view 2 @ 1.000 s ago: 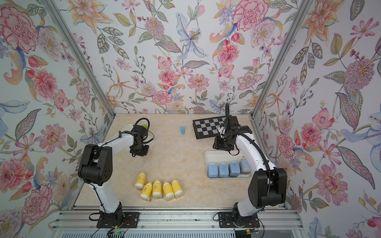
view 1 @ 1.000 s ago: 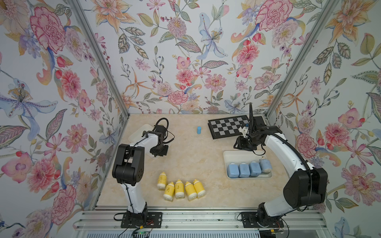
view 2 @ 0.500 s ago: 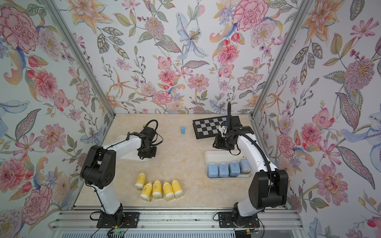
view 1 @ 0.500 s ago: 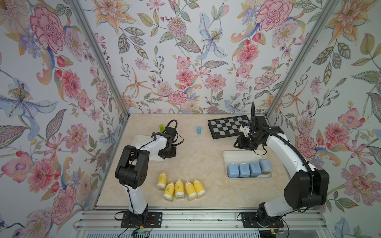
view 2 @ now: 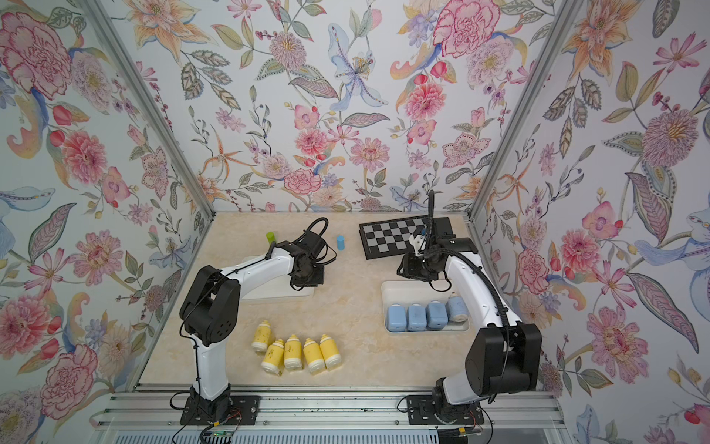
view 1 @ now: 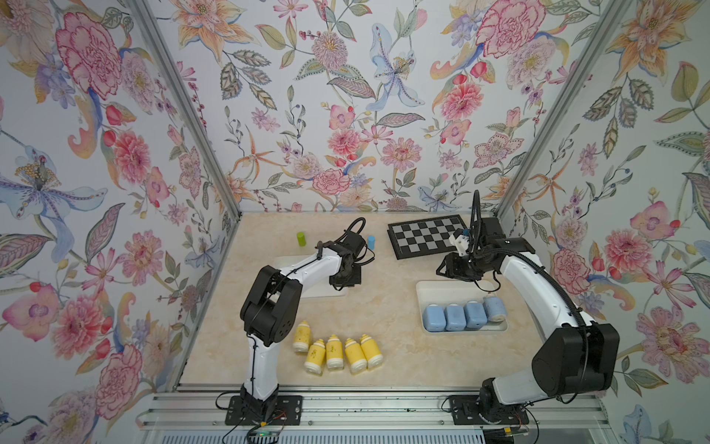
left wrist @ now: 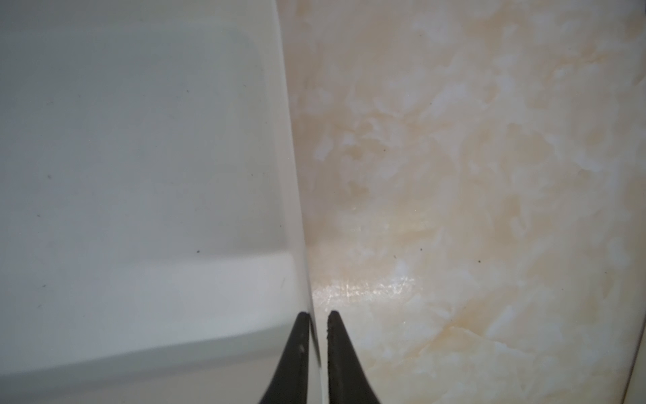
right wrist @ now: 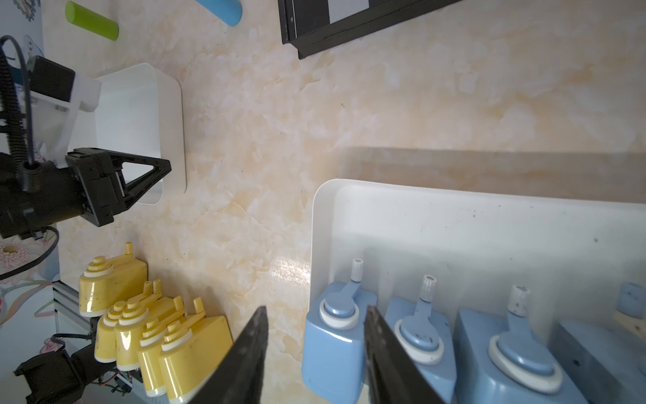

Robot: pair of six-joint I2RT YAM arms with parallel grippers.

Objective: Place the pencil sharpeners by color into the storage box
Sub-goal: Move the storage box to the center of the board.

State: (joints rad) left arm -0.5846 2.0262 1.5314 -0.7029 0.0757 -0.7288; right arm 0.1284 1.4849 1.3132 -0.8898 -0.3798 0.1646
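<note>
Top views both show yellow sharpeners (view 1: 333,351) (view 2: 292,351) lying tips toward the back wall (view 1: 345,115) (side by side); left hand (left wrist: 318,316) pinches the box (left wrist: 297,196) rim, right hand (right wrist: 315,307) half-open, empty.

Bright, even light — soft shadows, glare on tabletop (left wrist: 367,286), blurry left wrist view.

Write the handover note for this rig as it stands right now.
Left gripper: shut on the side wall of the empty white storage box, fingers astride the wall.
Right gripper: open and empty, hovering by the far edge of the other storage box.
Done: four blue pencil sharpeners sit in a row in that box; the one at the end is turned differently from the rest.
Left: five yellow pencil sharpeners lie on the table near the front edge, none boxed. They probably go in the empty box.
</note>
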